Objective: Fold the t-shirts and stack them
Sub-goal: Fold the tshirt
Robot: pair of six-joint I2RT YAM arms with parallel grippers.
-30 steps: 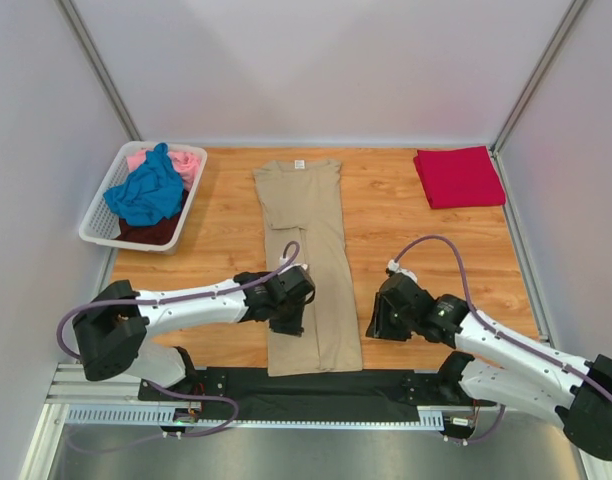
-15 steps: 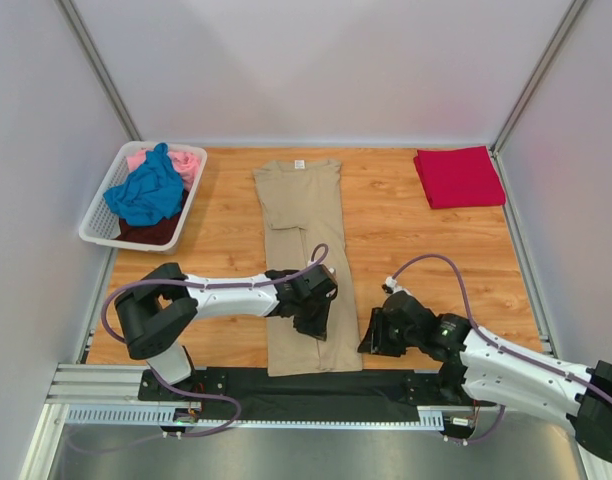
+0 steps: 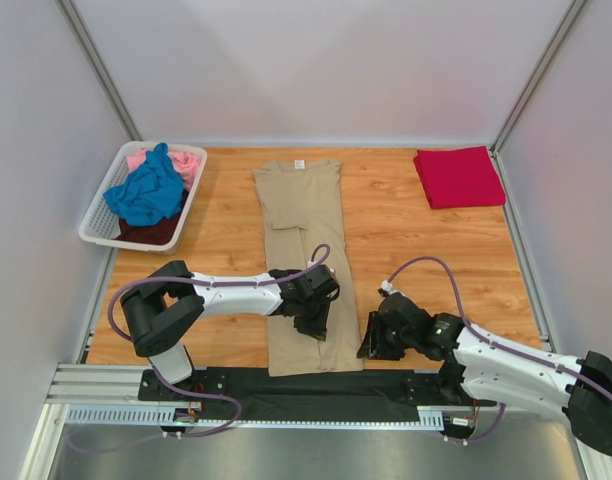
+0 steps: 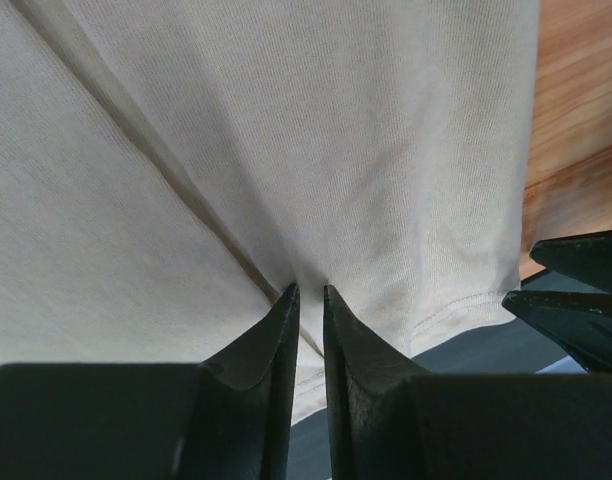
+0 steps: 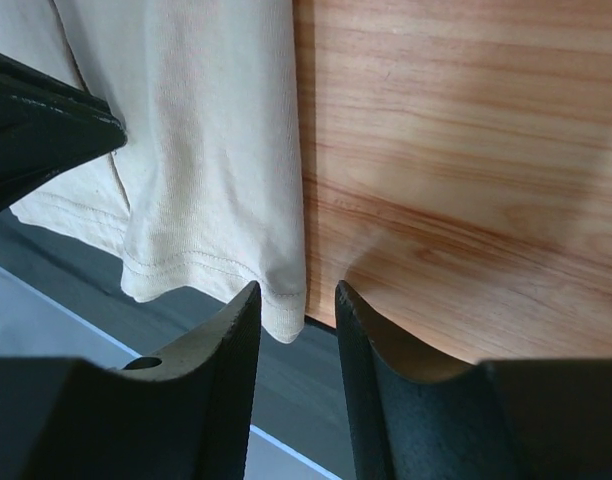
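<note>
Nearest me, the right gripper (image 5: 298, 290) hangs with its jaws slightly apart and nothing clamped, over the near right hem corner of the long, folded tan cloth t-shirt (image 3: 301, 230). Beside it the left gripper (image 4: 306, 290) presses narrow jaws onto the same shirt. I cannot tell whether cloth is pinched.

Farther off on the wooden table (image 3: 406, 240), a folded crimson red t-shirt (image 3: 459, 176) lies at the far right. At the far left, a white plastic lattice basket (image 3: 96, 215) holds a crumpled blue t-shirt (image 3: 146, 190), a pink t-shirt (image 3: 187, 163) and a dark t-shirt (image 3: 148, 232).
</note>
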